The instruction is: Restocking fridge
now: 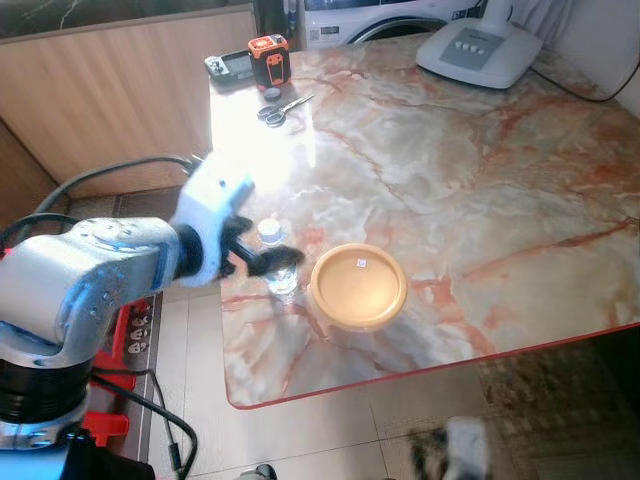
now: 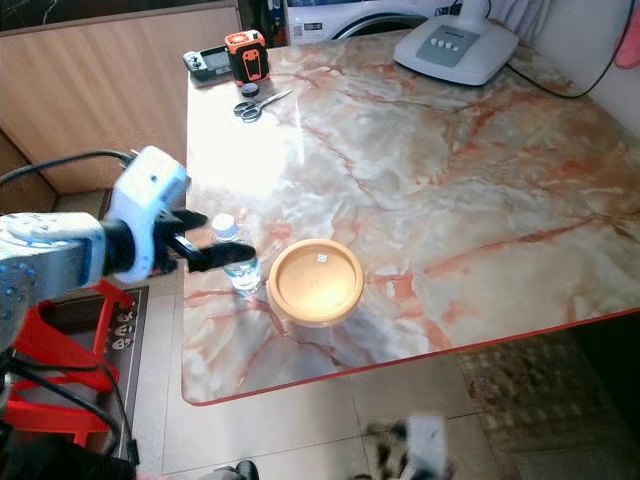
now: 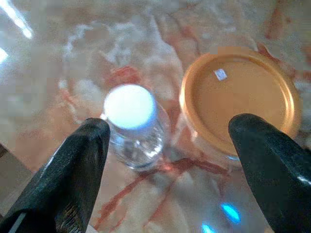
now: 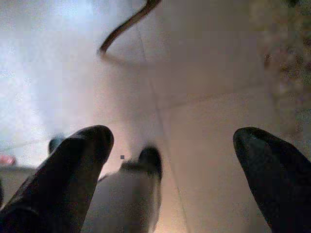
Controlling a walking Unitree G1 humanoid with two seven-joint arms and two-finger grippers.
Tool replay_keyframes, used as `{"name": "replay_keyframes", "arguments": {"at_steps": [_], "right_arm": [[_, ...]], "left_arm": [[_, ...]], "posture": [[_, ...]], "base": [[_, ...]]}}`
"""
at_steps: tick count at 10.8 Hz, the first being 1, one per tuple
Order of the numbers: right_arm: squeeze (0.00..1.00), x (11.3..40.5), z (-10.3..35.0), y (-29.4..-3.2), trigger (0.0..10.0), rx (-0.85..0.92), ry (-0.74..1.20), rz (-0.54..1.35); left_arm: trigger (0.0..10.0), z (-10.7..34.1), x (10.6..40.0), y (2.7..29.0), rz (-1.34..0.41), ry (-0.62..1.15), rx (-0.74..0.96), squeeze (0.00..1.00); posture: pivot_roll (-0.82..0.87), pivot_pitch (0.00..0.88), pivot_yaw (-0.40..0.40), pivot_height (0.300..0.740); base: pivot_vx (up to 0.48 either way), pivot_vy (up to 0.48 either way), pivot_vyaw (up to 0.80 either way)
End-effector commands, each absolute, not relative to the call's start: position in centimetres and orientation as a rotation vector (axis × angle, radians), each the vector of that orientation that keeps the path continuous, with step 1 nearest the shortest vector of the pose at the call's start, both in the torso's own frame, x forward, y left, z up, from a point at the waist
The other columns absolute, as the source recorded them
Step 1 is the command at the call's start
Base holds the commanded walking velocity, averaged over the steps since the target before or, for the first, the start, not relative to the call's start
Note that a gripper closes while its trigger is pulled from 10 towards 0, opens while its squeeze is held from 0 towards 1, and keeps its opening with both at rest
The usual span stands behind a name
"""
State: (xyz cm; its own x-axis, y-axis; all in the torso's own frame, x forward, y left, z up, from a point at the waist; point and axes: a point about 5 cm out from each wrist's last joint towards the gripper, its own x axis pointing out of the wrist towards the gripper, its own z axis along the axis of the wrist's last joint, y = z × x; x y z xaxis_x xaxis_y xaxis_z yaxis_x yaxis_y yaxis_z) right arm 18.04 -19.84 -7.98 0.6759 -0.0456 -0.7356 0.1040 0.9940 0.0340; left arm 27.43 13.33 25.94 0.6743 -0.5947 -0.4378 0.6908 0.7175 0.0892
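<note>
A small water bottle (image 3: 132, 127) stands on the marble table (image 1: 480, 180) beside an orange-lidded container (image 1: 358, 286). The left gripper (image 3: 167, 155) hovers spread wide over both; grasping looks next, needing centring on the bottle.

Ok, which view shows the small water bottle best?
The left wrist view: the water bottle sits close-up between the open left gripper fingers, white cap clear, beside the orange-lidded container. Both eye views show it small, partly hidden by the gripper. The right wrist view faces floor.
</note>
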Motion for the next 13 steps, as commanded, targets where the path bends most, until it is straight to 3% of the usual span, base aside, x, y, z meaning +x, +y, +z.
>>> {"name": "replay_keyframes", "arguments": {"at_steps": [1, 3, 6, 11, 13], "right_arm": [[0.0, 17.2, -8.2, -20.4, 10.0, 0.089, 0.833, -0.1], [0.0, 19.1, -6.8, -22.2, 10.0, 0.07, 0.73, -0.161], [0.0, 22.0, -5.2, -21.5, 10.0, 0.014, 0.648, -0.162], [0.0, 20.6, -5.3, -24.3, 10.0, -0.101, 0.667, -0.264], [0.0, 19.8, -5.9, -24.3, 10.0, -0.12, 0.708, -0.264]], "left_arm": [[10.0, 26.2, 26.9, 13.0, -0.753, 0.397, 0.278, 0.0], [10.0, 26.4, 27.0, 13.2, -0.739, 0.403, 0.287, 0.0], [10.0, 27.6, 27.4, 14.2, -0.686, 0.412, 0.297, 0.0], [10.0, 28.1, 27.8, 14.9, -0.674, 0.42, 0.316, 0.0], [10.0, 28.1, 28.1, 14.5, -0.692, 0.402, 0.317, 0.0]], "posture": [[-0.06, 0.154, 0.045, 0.74], [-0.06, 0.158, 0.043, 0.74], [-0.05, 0.163, 0.044, 0.74], [-0.05, 0.165, 0.046, 0.74], [-0.05, 0.164, 0.045, 0.74]], "base": [[0.0, 0.0, 0.0], [0.0, 0.0, 0.0], [0.0, 0.0, 0.0], [0.0, 0.0, 0.0], [0.0, 0.0, 0.0]]}}
